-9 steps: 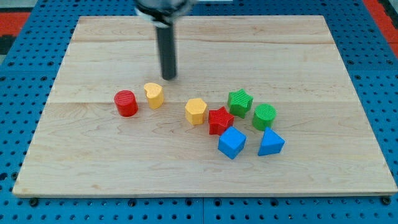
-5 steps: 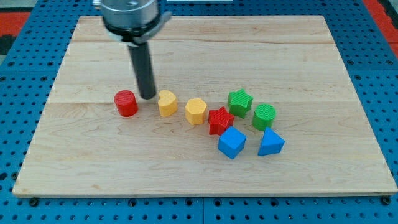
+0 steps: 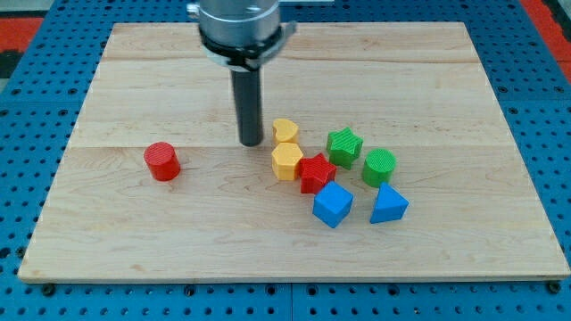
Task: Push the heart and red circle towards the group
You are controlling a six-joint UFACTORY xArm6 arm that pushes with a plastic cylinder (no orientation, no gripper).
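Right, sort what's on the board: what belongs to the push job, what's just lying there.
Job:
my tip
yellow heart
red circle
group: yellow hexagon, red star, green star, green circle, blue cube, blue wedge

Lying about:
nothing

The arm comes in from the view's top as a round grey collar from which the straight dark rod hangs nearly upright, leaning a little toward the view's bottom, with my tip (image 3: pixel 252 143) set down at the board's middle height, left of centre.
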